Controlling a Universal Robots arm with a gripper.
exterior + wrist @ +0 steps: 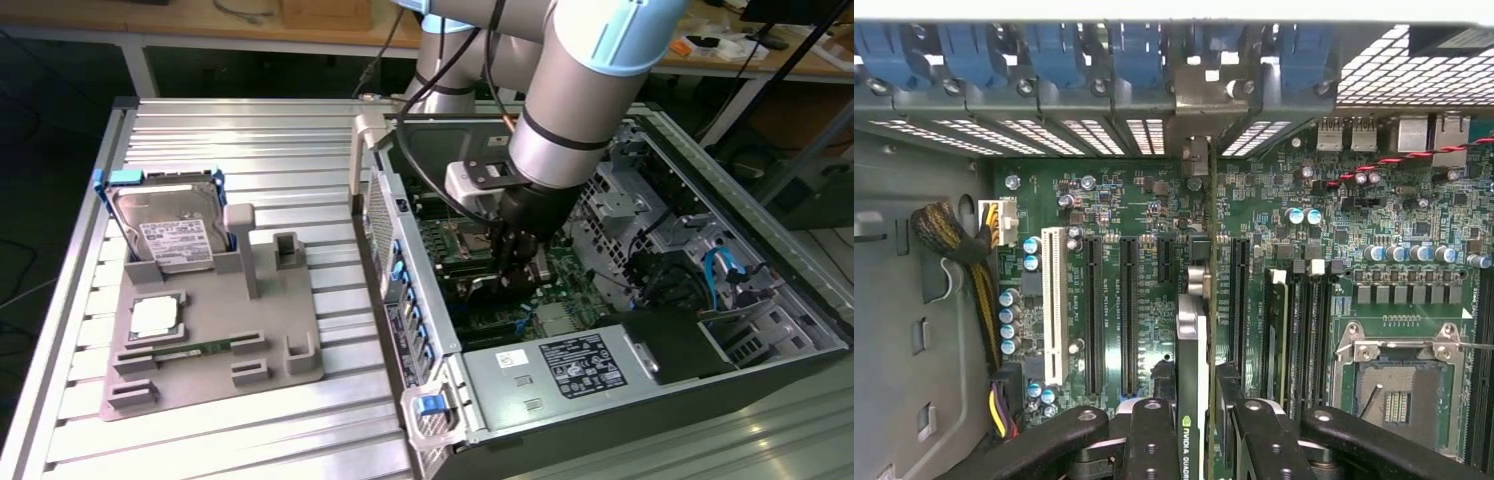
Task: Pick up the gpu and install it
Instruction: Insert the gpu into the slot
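"Where was the thin, dark, silvery-edged gpu (1195, 330)?"
"Inside the open dark metal computer case (667, 400). It stood on edge over the green motherboard (1124, 210), among the long black slots."
"And the black pincer (1194, 425)?"
"Pinching that gpu, one finger against each face."
"Was it seated in a slot?"
"I couldn't tell."
"And outside the case?"
"The ribbed aluminium tabletop (267, 130) carried a silver hard drive (167, 235) in a grey holder (214, 340)."

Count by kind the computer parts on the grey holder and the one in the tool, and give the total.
hard drive: 1
square silver chip: 1
green memory stick: 1
gpu, gripped by the tool: 1
Total: 4
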